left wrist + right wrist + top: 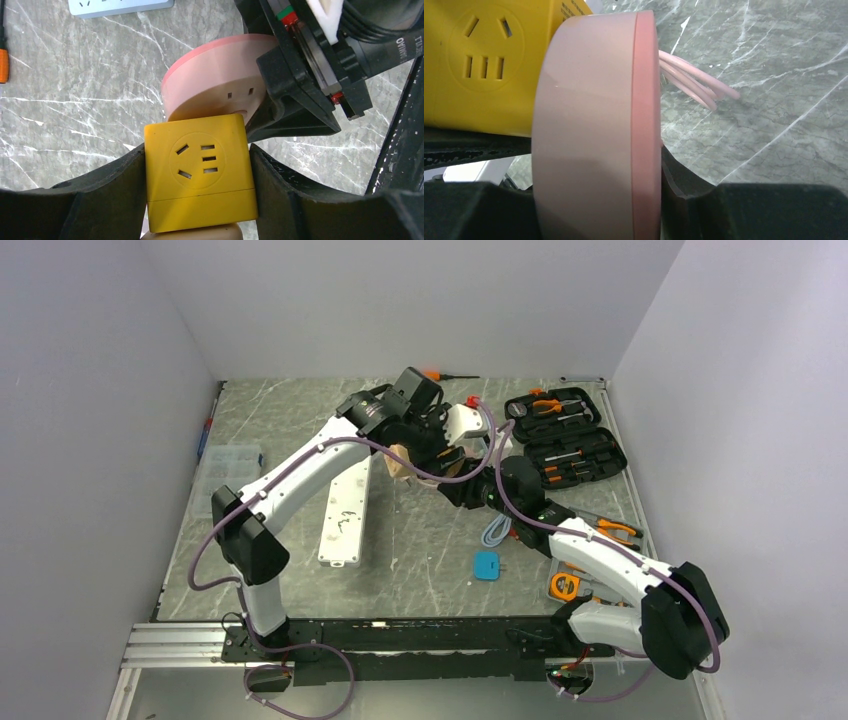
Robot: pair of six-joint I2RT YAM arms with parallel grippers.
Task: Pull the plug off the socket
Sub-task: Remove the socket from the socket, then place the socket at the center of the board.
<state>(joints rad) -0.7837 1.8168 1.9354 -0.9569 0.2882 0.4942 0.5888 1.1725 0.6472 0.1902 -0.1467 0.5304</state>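
Left wrist view: the left gripper [199,202] is clamped on a yellow cube [197,160], one finger flat against each side wall and its outlet face turned to the camera. A pink disc [215,80] butts against the cube's far face, straight ahead along the fingers' line. Any prongs joining the two are hidden at that seam.

In the right wrist view, the right gripper [596,202] is closed across the disc's thickness. The disc stands on edge with the cube touching its flat side, and a pink cable [694,80] runs off the side away from the cube.

By my reading the coming pull runs square to that seam, with the cube held fast and the disc drawn directly away from it. A sideways tug would likely bind.

A long white strip lies on the bench [420,560] left of the cube and nearer the arm bases. It is well apart from both grippers, its long axis runs near-to-far, and the left arm is the closer one. No plug shows in it from above.
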